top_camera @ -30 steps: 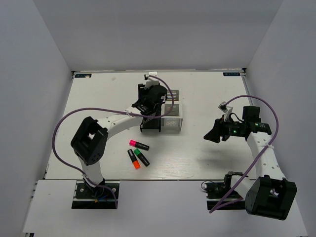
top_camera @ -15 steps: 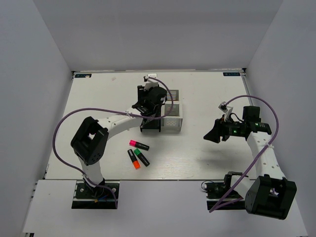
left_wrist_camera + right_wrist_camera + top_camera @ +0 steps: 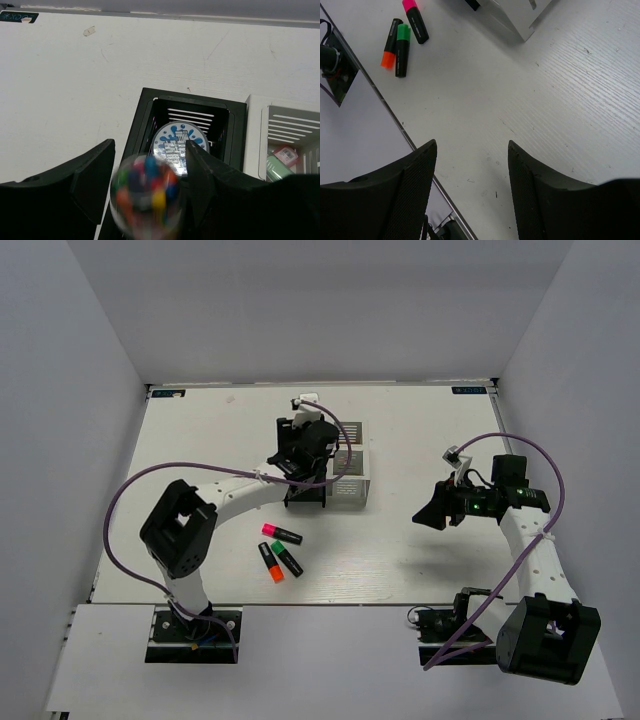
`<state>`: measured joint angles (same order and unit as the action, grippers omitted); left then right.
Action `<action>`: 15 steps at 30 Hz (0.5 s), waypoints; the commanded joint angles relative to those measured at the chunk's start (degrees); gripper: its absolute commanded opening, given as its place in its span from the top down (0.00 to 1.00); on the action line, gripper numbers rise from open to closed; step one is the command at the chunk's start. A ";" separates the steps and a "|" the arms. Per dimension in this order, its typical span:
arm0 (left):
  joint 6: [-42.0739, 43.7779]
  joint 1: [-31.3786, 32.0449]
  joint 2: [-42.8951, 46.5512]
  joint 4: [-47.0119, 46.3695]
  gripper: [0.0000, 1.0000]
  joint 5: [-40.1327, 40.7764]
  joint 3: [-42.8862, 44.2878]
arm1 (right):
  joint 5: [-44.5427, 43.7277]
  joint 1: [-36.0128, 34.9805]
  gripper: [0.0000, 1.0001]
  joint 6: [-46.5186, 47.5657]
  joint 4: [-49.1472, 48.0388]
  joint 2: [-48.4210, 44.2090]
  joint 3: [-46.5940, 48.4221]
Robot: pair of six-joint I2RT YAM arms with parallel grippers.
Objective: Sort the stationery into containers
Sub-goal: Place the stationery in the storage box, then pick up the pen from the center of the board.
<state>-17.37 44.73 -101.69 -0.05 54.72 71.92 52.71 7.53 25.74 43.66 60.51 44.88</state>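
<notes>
Left jaws spread wider: the blurred multicoloured ball between them looks released over the black bin. Right jaws spread, empty

Table: white | four-bin block standing mid-table | three highlighters lying close together, front-left

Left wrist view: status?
Left tool over black bin, blurred multicoloured ball between jaws, grip unclear. Right tool open, empty. Three highlighters unsorted. Roll in bin below.

Blue lettering on the roll (too blurred to read)
</notes>
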 commanded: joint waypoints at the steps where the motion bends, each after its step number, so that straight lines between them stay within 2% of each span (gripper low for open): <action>1: -0.39 1.15 4.74 -0.56 0.30 1.44 -0.73 | 1.52 0.47 0.38 0.54 1.34 -0.13 1.52; 4: -0.39 1.59 5.19 -0.56 0.25 1.79 -1.17 | 1.78 0.56 0.38 0.54 1.43 -0.30 1.52; 13: -0.04 3.26 8.95 -1.26 0.25 2.85 -2.40 | 2.31 0.99 0.37 0.81 1.96 -1.01 1.61; 14: 0.05 3.95 10.62 -1.52 0.27 3.37 -2.57 | 2.40 1.08 0.37 1.15 2.48 -1.18 1.61; 15: 0.40 4.31 11.33 -1.35 0.35 3.46 -2.31 | 2.49 1.00 0.35 1.68 2.66 -1.18 1.70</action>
<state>-17.63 47.77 -96.84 -0.03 56.29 69.67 53.06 8.23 26.00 44.47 60.42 44.88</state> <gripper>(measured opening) 0.680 0.641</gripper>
